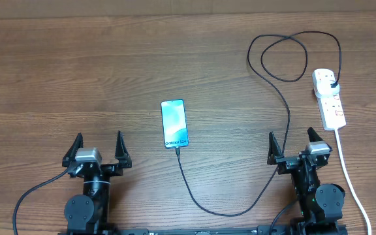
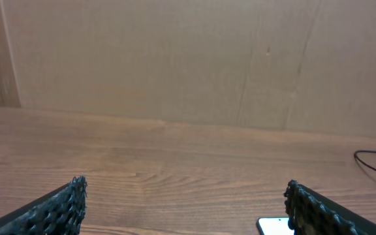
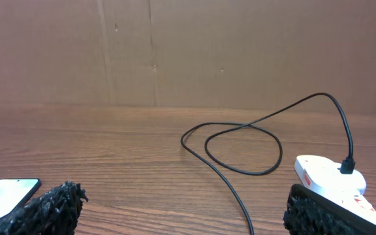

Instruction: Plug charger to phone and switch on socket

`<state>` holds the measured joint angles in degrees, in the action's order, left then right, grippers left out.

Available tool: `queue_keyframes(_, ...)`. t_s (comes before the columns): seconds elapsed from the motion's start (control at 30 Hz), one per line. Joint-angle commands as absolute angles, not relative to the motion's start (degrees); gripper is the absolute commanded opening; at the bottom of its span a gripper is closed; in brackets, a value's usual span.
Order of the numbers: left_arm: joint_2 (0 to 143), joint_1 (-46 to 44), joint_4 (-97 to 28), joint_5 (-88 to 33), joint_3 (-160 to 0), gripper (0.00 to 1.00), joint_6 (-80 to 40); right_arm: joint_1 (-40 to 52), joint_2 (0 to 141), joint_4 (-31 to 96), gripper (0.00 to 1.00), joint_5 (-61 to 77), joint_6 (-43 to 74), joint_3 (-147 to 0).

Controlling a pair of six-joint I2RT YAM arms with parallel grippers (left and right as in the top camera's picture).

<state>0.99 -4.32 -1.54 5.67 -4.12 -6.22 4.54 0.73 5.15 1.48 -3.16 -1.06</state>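
Left gripper (image 1: 98,137) is sitting wide open, empty. Phone (image 1: 174,123) is lying mid-table, long axis running away from the robot, port end pointing toward the arms, charger (image 1: 201,202) apparently meeting it there. Right gripper (image 1: 291,134) is sitting wide and empty near the socket (image 1: 329,100). Reaching for its switch risks snagging the charger and tugging it loose.

Even bright light, soft shadows, wrist views slightly soft.

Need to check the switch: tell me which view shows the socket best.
Overhead: the whole socket lies in sight, charger plugged into its far end. Right wrist shows only that plugged end. Left wrist shows none of it.
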Motion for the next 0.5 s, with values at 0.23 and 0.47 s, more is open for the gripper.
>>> queue_keyframes(0.23, 0.2, -0.4, -3.7, 3.9, -0.3, 0.99, -9.0, 4.8, 0.2, 4.8, 1.00, 1.1, -2.9, -0.5)
queue_keyframes(0.47, 0.2, -0.2, -4.5, -0.1, -0.3, 0.99, -2.3, 4.8, 0.2, 4.8, 1.00, 1.1, -2.9, -0.5)
